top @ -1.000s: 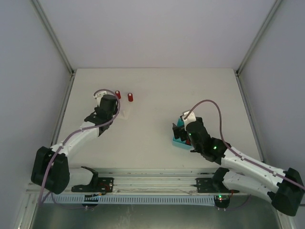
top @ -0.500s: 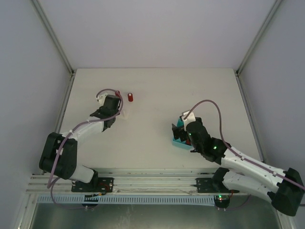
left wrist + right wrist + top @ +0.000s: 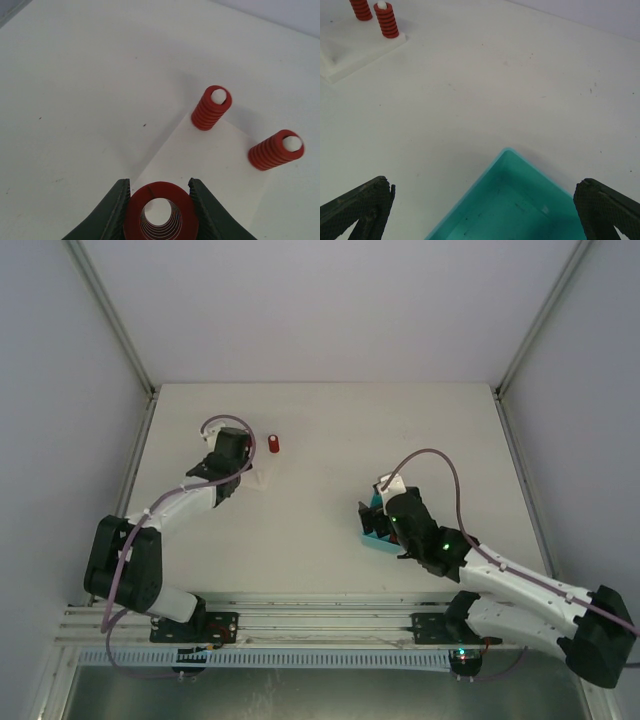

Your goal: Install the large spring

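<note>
Large spring (image 3: 161, 215), red: we log it pinched end-on between the left gripper's (image 3: 159, 183) fingers, at the near edge of the white plate (image 3: 215, 165), toward the table's (image 3: 75, 75) far-left corner. Two smaller red springs (image 3: 211, 107) sit on pegs on the plate. The right gripper (image 3: 484, 189), spread wide, hangs over the teal bin (image 3: 520, 200), near-right.

big red coiled metal spring (image 3: 161, 217) | pinched in left gripper (image 3: 159, 186) | round open end showing | at near corner of flat white plate (image 3: 210, 165)
</note>
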`<state>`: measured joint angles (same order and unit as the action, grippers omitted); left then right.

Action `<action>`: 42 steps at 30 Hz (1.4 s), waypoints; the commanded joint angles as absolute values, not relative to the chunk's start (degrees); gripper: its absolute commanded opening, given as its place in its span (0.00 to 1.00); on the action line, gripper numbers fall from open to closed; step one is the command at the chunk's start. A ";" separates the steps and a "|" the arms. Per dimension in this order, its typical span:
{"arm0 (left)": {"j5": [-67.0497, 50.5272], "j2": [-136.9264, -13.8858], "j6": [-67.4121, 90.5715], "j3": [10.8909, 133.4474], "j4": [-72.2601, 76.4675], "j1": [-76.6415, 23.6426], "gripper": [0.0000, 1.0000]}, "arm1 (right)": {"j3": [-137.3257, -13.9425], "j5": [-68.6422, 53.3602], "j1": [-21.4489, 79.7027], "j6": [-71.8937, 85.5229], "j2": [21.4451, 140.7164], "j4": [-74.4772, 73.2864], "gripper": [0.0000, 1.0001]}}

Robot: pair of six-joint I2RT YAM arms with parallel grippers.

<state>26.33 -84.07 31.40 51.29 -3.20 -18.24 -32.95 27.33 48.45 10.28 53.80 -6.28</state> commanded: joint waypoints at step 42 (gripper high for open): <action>25.51 -94.21 30.85 57.89 -6.26 -16.53 0.29 | -34.76 26.46 47.12 10.99 55.64 -5.89 0.99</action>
<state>25.98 -93.21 31.27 54.78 -5.63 -17.02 -32.95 26.44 47.55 10.31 55.33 -6.26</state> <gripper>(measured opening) 0.307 0.991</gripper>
